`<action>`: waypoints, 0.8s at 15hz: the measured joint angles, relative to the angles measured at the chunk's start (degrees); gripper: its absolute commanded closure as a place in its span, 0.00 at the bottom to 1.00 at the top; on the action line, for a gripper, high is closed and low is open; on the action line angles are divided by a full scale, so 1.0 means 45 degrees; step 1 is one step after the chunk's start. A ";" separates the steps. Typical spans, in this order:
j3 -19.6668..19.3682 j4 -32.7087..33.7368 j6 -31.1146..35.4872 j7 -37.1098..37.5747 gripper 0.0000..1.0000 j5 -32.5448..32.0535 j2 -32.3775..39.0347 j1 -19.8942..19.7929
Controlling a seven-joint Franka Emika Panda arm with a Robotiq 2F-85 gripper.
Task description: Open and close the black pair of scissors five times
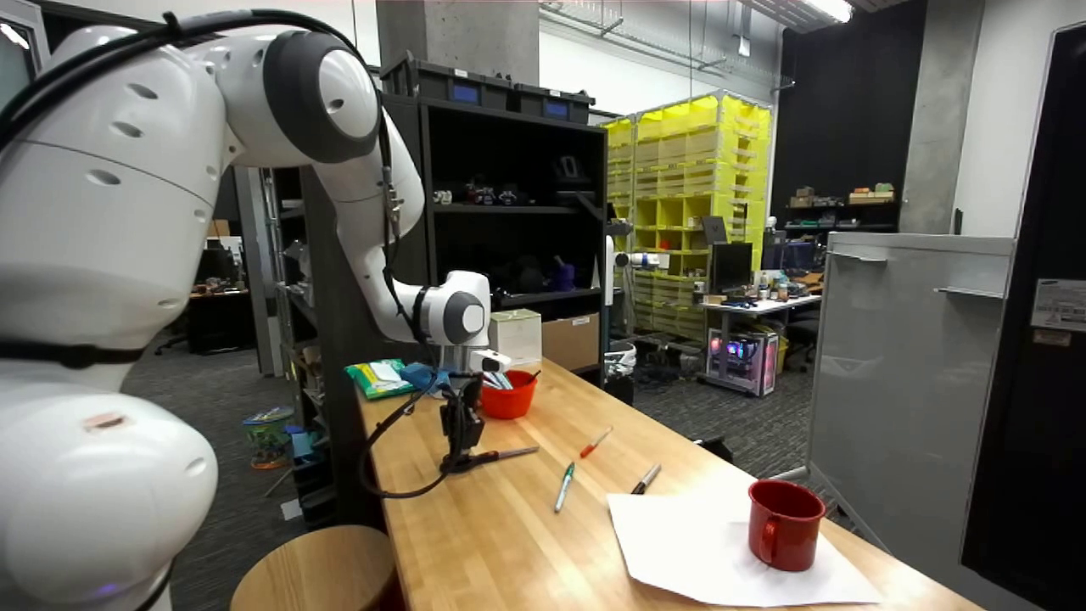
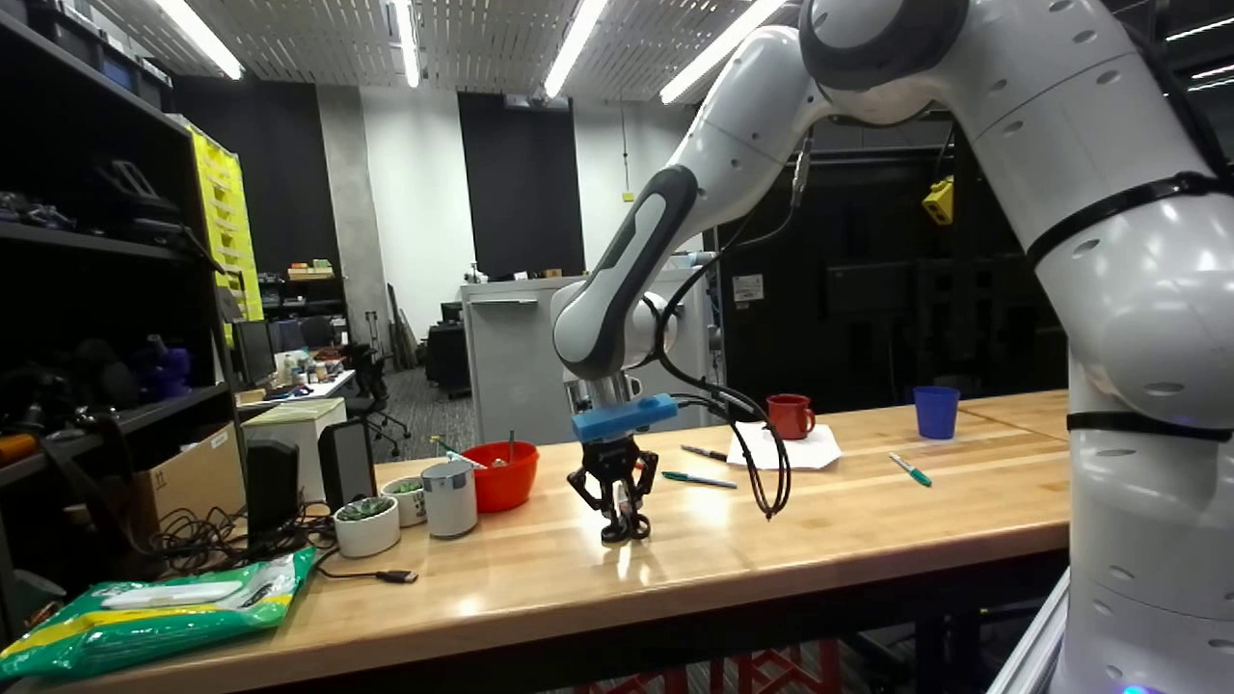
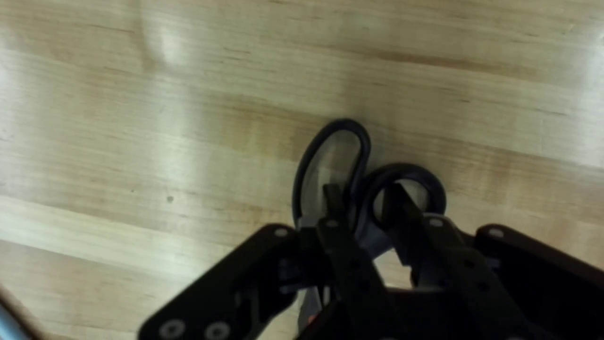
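Sitting just a little open, the tool (image 3: 364, 190) has a finger (image 3: 334, 200) down inside each handle loop of the black scissors (image 3: 371, 237). Looks to be pressing on the handles, though I can't make out exactly where finger meets loop. Scissors lie flat on the tabletop (image 2: 733, 535), loops about side by side, so I'd guess the blades are near shut and the step in hand is an opening stroke.

If I were driving: spread slowly so both loops get pushed out evenly, then draw in just as gently. Keep the fingertips low but don't grind them into the tabletop, or the pair might skate.

The arm (image 2: 747, 135) is elbow-high in both exterior views, tool aimed pretty much straight down, which should suit this. I'd leave the wrist parked. Blades point out toward a slim red-handled thing (image 1: 590, 450), apart from it, so watch for drift that way.
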 measured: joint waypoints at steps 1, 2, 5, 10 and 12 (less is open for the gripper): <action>0.0000 -0.0001 0.0000 0.0000 0.78 -0.0007 -0.0002 0.0000; 0.0000 -0.0001 0.0000 0.0000 0.77 -0.0013 -0.0002 0.0001; 0.0000 -0.0003 0.0001 0.0000 0.79 -0.0030 -0.0005 0.0005; 0.0000 -0.0013 0.0014 0.0000 0.71 -0.0090 -0.0013 0.0021; 0.0000 -0.0022 0.0022 0.0000 0.69 -0.0123 -0.0018 0.0038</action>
